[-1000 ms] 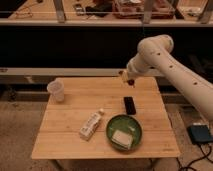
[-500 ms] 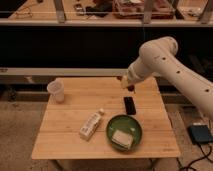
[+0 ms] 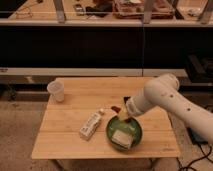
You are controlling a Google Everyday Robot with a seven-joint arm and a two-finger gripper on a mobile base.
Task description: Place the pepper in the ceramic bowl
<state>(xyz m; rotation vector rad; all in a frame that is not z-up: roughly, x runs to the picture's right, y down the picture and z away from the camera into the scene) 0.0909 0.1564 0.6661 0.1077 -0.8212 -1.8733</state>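
My gripper [image 3: 121, 114] hangs just above the far left rim of the green ceramic bowl [image 3: 108, 132], which stands on the front right part of the wooden table [image 3: 67, 117]. The gripper is shut on the small dark reddish pepper [image 3: 115, 108], which sticks out to its left. A pale square block [image 3: 121, 138] lies inside the bowl. My white arm [image 3: 165, 102] reaches in from the right.
A white bottle [image 3: 90, 125] lies on its side just left of the bowl. A translucent plastic cup [image 3: 56, 91] stands at the table's far left corner. A dark edge of the black phone [image 3: 126, 99] peeks out behind the arm. Dark shelving runs behind the table.
The arm has swung down and toward the front, from above the phone to just over the bowl's far rim.
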